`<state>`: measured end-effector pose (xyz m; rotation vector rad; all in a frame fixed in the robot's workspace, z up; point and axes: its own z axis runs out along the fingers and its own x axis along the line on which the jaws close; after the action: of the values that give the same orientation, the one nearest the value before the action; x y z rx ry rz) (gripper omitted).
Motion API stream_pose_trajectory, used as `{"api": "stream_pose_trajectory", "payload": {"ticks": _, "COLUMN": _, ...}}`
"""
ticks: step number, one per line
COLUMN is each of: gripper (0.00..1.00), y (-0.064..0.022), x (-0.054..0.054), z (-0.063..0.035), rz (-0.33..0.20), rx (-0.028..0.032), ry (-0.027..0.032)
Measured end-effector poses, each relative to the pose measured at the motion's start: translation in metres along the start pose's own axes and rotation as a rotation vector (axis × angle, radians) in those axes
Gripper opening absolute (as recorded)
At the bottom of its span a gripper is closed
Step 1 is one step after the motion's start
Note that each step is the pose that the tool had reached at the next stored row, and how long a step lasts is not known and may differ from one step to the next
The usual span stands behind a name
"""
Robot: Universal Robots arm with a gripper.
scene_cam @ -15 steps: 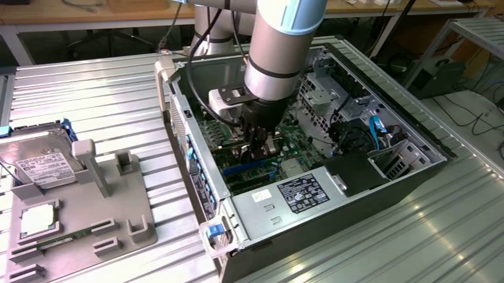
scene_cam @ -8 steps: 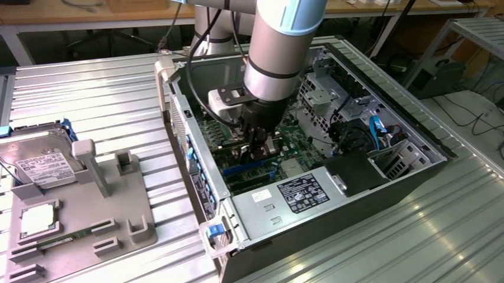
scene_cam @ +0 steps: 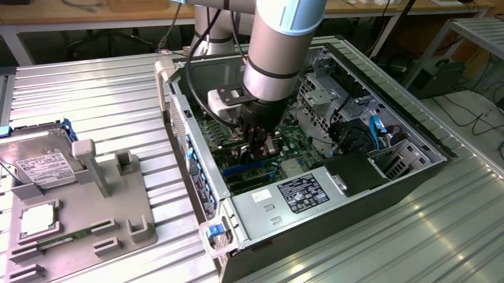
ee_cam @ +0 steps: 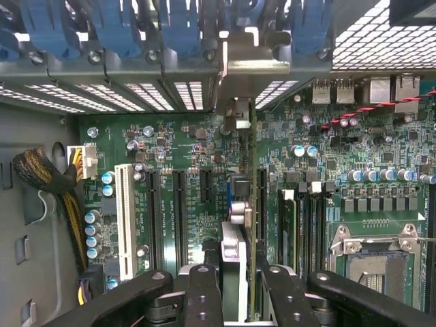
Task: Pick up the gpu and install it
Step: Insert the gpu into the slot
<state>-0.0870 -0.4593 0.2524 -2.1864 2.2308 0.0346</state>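
Claw [scene_cam: 262, 154] sits low inside the open computer case [scene_cam: 354, 194], arm coming straight down over the motherboard [ee_cam: 184, 143]. Jaws narrow, clamped on the gpu [ee_cam: 235, 245]. In the wrist view the black fingers [ee_cam: 204, 293] press either side of the card. The gpu stands on edge, seen edge-on, running along a black expansion slot just beside the white slot's [ee_cam: 125, 218] neighbours. Its silver end bracket [ee_cam: 238, 68] reaches the case's rear slot wall, under the blue latches [ee_cam: 116, 27]. Card edge looks down at the slot, possibly seated, but I can't tell for sure from this angle. CPU socket [ee_cam: 371, 252] is uncovered, well apart from the card. The labelled power supply [scene_cam: 295, 197] is at the case's near end. At the exterior view's left, a grey holder [scene_cam: 118, 224] lies on the ribbed metal bench [scene_cam: 94, 94], with a hard drive [scene_cam: 35, 165] resting on it, well apart from the claw.
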Motion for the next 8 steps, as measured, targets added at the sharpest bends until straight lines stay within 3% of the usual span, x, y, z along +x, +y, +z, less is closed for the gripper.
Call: {"api": "stream_pose_trajectory", "payload": {"ticks": 8, "gripper": 0.28, "y": 0.003, "x": 0.0001, "z": 0.0, "rz": 0.003, "rx": 0.0001, "ry": -0.0001}}
